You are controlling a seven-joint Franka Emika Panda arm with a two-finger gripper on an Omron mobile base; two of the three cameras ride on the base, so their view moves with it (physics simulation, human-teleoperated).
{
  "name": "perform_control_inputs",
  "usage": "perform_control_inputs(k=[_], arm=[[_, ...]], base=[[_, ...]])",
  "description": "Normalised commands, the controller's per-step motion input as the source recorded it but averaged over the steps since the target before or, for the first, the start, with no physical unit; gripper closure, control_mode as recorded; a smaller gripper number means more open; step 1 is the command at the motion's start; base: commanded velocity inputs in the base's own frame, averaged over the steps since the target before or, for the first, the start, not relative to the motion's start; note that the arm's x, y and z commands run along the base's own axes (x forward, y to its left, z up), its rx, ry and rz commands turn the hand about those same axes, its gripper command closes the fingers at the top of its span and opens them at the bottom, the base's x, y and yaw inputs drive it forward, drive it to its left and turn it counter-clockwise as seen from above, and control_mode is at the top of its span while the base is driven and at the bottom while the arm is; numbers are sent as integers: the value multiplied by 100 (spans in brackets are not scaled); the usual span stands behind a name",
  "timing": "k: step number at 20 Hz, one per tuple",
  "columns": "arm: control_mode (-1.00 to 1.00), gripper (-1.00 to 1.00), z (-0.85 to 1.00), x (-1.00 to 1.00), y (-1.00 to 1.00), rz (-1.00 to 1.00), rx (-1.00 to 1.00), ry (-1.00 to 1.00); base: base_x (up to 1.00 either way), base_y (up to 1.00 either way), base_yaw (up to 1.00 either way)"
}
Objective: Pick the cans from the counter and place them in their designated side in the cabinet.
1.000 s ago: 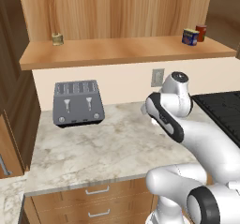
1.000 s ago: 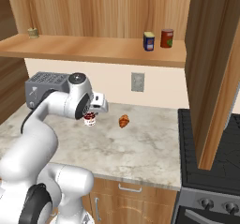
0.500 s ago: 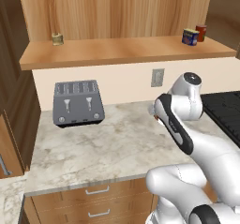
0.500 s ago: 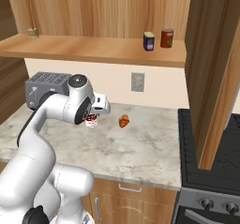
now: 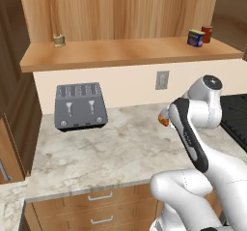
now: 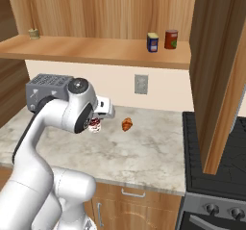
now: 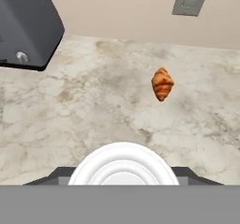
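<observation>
The wood-grain cabinet [image 5: 125,12] spans the wall, its long shelf board [image 6: 96,48] running above the counter [image 5: 120,152]; that counter is a pale marbled stone worktop with wooden drawers [image 5: 96,210] below, and a black stove [image 6: 216,166] adjoins it on the right; the white arm [image 6: 53,123] bends across the worktop, its elbow hiding much of the hand in the left base view. A grey four-slot toaster [image 5: 80,106] sits at the back left of the counter against the wall, and a pale wall outlet [image 6: 141,84] is set in the wall beneath the shelf; the gripper [image 6: 96,123] is held above the stone just right of the toaster, clamped on the red-and-white can [image 6: 95,125], whose pale lid [image 7: 123,164] shows as white concentric rings at the bottom of the hand view, between the dark finger tips; the can is lifted clear of the worktop. On the right part of the shelf the dark blue can [image 6: 153,42] with yellow top and label stands upright, just beside a plain dark red can [image 6: 171,39] to its right; far along the shelf at the left end stands a small olive-tan can [image 5: 59,40], well apart from the other two. A small brown croissant [image 7: 162,83] lies on the counter near the gripper, on the side towards the outlet.
</observation>
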Motion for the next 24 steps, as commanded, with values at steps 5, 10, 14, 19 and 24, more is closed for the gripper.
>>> perform_control_inputs(k=[5, 10, 14, 19, 24], arm=[[-100, 100, 32, -21, -10, 0, 0, -9], [-100, 100, 31, -20, -10, 0, 0, -9], [-100, 100, 29, -30, -7, 0, 0, -7], [-100, 100, 28, -32, -5, 0, 0, -7], [-100, 100, 27, -34, -7, 0, 0, -8]], base=[[0, 0, 0], [0, 0, 0], [0, 0, 0], [0, 0, 0], [0, 0, 0]])
